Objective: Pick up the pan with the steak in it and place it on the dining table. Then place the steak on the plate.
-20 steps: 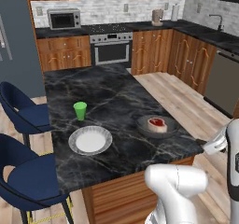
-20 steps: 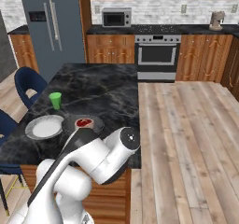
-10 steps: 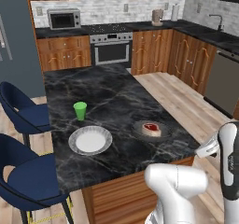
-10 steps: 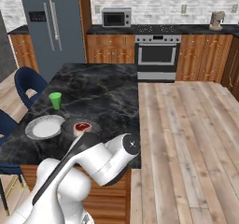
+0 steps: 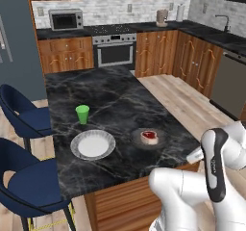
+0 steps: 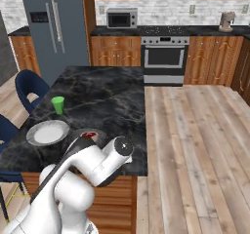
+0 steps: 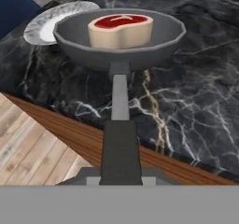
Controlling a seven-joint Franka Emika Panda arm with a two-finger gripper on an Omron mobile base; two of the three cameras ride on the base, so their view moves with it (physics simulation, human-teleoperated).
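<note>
While tool grips pan (image 7: pixel 120 36), steak (image 7: pixel 120 30) inside

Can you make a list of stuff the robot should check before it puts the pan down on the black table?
1. End effector shut on the pan handle: ok.
2. Steak sits inside the pan: ok.
3. Pan is over the dining table: ok.
4. Plate lies beside the pan, not under it: ok.
5. Green cup stands well away from the pan: ok.
6. Pan bottom touching the marble: cannot tell.
</note>
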